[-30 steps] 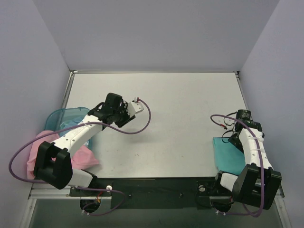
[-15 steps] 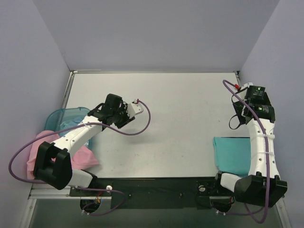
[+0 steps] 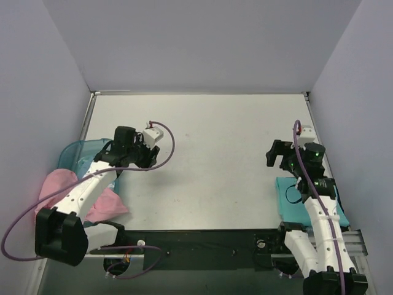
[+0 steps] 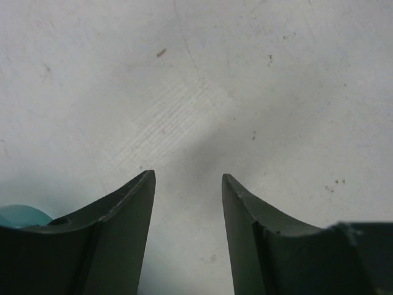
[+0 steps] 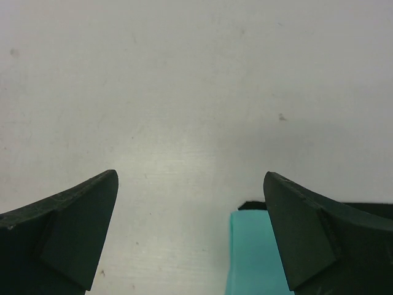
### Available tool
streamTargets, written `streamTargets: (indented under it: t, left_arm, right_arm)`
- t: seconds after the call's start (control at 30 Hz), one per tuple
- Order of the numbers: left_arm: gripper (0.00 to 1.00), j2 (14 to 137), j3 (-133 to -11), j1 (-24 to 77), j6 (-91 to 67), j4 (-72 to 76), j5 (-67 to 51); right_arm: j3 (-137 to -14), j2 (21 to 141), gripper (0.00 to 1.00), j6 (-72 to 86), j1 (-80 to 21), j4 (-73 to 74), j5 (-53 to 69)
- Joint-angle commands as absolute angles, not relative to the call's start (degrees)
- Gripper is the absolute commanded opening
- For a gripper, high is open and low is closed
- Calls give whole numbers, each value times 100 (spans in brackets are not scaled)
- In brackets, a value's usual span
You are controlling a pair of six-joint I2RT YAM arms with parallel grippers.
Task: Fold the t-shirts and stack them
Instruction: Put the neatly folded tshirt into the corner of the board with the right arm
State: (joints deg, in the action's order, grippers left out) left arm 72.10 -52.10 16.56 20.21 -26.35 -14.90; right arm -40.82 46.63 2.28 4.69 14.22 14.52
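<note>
At the left edge of the bench (image 3: 221, 135), a crumpled pink shirt (image 3: 58, 184) lies heaped near the front-left corner. It spills past the edge and is partly covered by the left arm (image 3: 86, 187), with a translucent blue tub (image 3: 77, 150) just beyond it along the same edge. The left pincer (image 4: 187, 178) hovers over bare bench just right of the tub, jaws partly apart and gripping nothing. Pale, lightly scuffed surface shows between its dark fingers (image 4: 123, 209). Toward the right edge, the right pincer (image 5: 190, 175) hangs above the bench with jaws spread wide, holding nothing. Nearer the front edge, in the front-right corner, a teal shirt (image 3: 293, 198) lies flat as a neat folded rectangle. One of its corners shows in the right wrist view, and its right part is hidden beneath the right arm (image 3: 319, 203). The two shirts sit well apart, at opposite ends of the front edge.
</note>
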Motion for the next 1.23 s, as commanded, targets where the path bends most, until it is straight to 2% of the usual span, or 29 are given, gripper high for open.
streamTargets:
  t: [0.0,0.13,0.3,0.5,0.53,0.6,0.63,1.2]
  left_arm:
    - [60,6347,-4475,1486,1223,-2199,-1839]
    - [62,6135,-3965,1442,36,-1328,-601]
    - [63,6004,-3596,1012,-721,-1266,-404]
    - [64,5643,-3199,467,-1001,-1134,-403]
    - [66,5608,-3121,396,-1028,-1021,-474]
    - [85,5529,-3033,176,-1037,-880,-658]
    - [89,5476,-3006,71,-1072,-853,-729]
    - [93,5370,-2918,-176,-1055,-765,-844]
  right_arm:
    - [-3078,4439,100,975,247,-1281,1969]
    - [-2234,4342,100,906,114,-2021,1820]
    - [-1277,4175,100,888,26,-2644,1459]
    - [-985,3990,100,791,35,-2856,1239]
    - [-993,4042,100,791,35,-2856,1257]
    - [-1037,4087,100,782,35,-2795,1266]
    - [-1020,4078,100,782,35,-2838,1240]
    - [-923,3999,100,765,35,-2769,976]
